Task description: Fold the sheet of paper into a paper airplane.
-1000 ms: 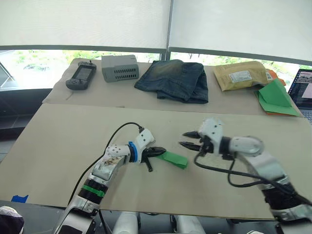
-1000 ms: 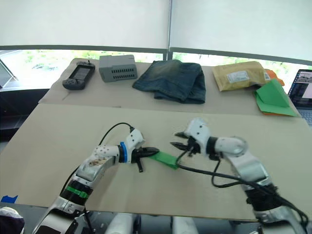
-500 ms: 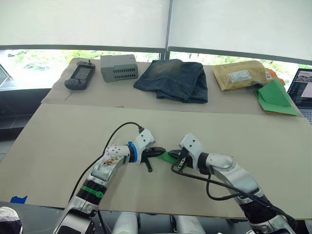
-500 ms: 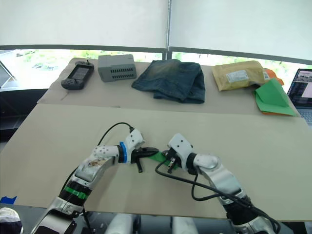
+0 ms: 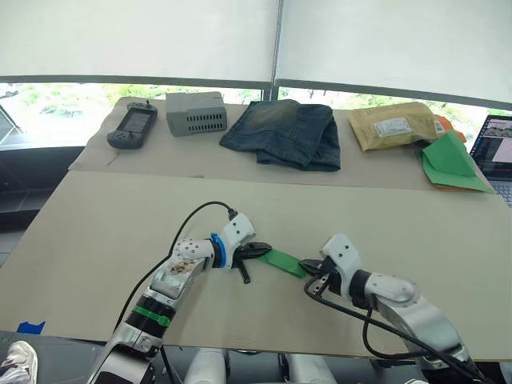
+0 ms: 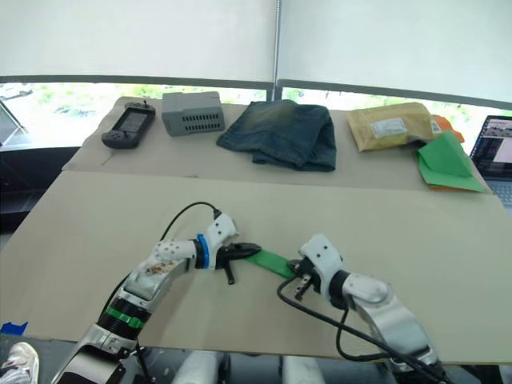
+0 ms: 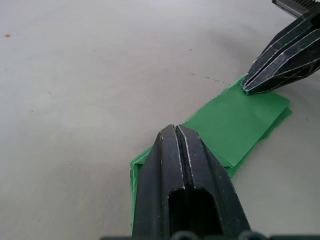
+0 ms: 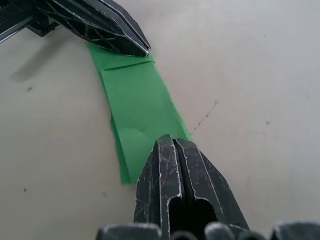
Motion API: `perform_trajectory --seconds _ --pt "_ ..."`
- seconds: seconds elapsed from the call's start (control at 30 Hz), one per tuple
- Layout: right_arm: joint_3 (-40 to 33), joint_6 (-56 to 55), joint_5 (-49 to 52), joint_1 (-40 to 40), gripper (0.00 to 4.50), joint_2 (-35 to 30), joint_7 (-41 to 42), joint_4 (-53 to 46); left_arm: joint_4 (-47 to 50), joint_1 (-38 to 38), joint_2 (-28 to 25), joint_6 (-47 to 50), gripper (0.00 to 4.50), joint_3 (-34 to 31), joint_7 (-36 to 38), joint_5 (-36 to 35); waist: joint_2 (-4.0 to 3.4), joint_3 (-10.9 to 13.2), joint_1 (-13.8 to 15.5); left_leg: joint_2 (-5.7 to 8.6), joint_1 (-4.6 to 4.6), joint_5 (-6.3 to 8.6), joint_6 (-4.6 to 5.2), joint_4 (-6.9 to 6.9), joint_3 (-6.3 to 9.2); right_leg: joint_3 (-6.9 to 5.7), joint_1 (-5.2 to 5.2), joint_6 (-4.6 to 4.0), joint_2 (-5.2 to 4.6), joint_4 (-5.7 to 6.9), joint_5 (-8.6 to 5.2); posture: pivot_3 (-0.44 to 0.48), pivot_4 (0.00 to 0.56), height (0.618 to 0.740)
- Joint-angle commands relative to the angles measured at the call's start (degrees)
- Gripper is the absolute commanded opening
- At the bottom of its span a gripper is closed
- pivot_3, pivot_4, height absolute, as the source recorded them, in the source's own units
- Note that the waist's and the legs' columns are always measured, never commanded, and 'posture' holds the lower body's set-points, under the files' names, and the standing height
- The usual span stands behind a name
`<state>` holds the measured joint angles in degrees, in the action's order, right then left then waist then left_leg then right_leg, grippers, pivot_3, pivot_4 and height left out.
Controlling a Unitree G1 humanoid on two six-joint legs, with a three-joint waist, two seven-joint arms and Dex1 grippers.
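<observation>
From the left eye, we see our left arm reach forward and inward, its gripper (image 5: 254, 250) closed and pressing one end of the paper (image 5: 286, 263), while our right arm bends in from the right with its gripper (image 5: 312, 266) pinched together on the other end. The paper, a narrow folded green strip, lies flat on the table (image 5: 96, 232), its long axis running from the left gripper back toward the right one, slanting slightly toward us. Bare tabletop spreads on every side of it; the jeans (image 5: 286, 132), grey box (image 5: 196, 112), controller (image 5: 133, 127), envelope (image 5: 392, 123) and green triangle (image 5: 452, 162) sit well apart along the far edge. In the left wrist view, our left fingers (image 7: 187, 190) lie pressed together, tips resting on the near end of the strip (image 7: 231, 125), and the right gripper (image 7: 280, 65) touches the far corner. In the right wrist view, our right fingers (image 8: 180, 190) are likewise sealed over the strip's near end (image 8: 137, 107), with the left gripper (image 8: 105, 27) pinning the far end, where layered fold edges show.
</observation>
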<state>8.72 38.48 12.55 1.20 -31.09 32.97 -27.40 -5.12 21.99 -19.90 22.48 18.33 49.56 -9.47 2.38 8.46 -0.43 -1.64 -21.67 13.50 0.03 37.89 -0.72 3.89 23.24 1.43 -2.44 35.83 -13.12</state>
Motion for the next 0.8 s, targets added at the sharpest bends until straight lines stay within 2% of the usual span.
perform_trajectory --seconds 0.03,0.2,0.3,0.4,0.57,0.8 --pt "-1.76 3.0 -0.21 2.39 0.05 -0.57 -1.79 0.37 -2.97 -1.2 -0.47 1.08 0.0 2.06 0.53 1.93 0.01 -0.01 0.0 0.0 0.0 0.0 0.0 0.0 0.0 0.0 0.0 -0.01 0.0 0.0 -0.01 0.0 0.15 0.74" --pt "-4.83 2.92 0.87 2.87 0.05 -0.03 -2.79 -1.17 -3.11 -1.18 -0.65 0.98 0.0 1.91 1.02 2.0 0.01 -0.01 0.01 -0.01 -0.02 0.0 0.0 0.0 0.01 0.0 0.01 0.0 -0.01 -0.04 -0.02 0.0 0.15 0.74" --pt "-6.4 -0.08 2.02 0.37 0.05 0.28 -1.95 -3.19 -3.14 -1.19 -0.77 0.97 0.0 1.79 1.17 2.02 0.0 0.01 -0.13 -0.03 -0.06 0.0 0.0 0.0 0.01 0.01 0.03 0.01 -0.01 -0.05 -0.03 0.0 0.15 0.74" --pt "-4.17 0.83 1.92 -3.82 0.05 1.15 -2.14 -3.83 -2.91 -1.28 -0.82 1.06 0.0 1.75 1.24 2.02 -0.02 0.02 -0.32 -0.02 -0.1 0.0 0.0 0.0 0.01 0.02 0.09 0.01 0.0 -0.04 -0.03 0.0 0.15 0.74" --pt "1.4 1.96 -0.54 -7.69 0.05 5.58 -5.18 0.52 -2.05 -1.77 -0.83 1.22 0.0 2.04 1.17 2.1 -0.02 0.01 -0.2 -0.04 -0.17 0.0 0.0 -0.04 0.07 -0.06 0.17 0.05 0.05 -0.04 -0.01 0.0 0.15 0.74" --pt "4.52 2.9 -2.93 -5.86 0.05 7.87 -7.74 3.71 -1.28 -2.05 -1.05 1.54 0.0 2.0 1.21 2.05 -0.04 -0.02 -0.18 0.03 -0.66 0.0 0.0 -0.04 0.03 0.08 0.7 0.36 -0.03 0.04 0.16 0.0 0.15 0.74"
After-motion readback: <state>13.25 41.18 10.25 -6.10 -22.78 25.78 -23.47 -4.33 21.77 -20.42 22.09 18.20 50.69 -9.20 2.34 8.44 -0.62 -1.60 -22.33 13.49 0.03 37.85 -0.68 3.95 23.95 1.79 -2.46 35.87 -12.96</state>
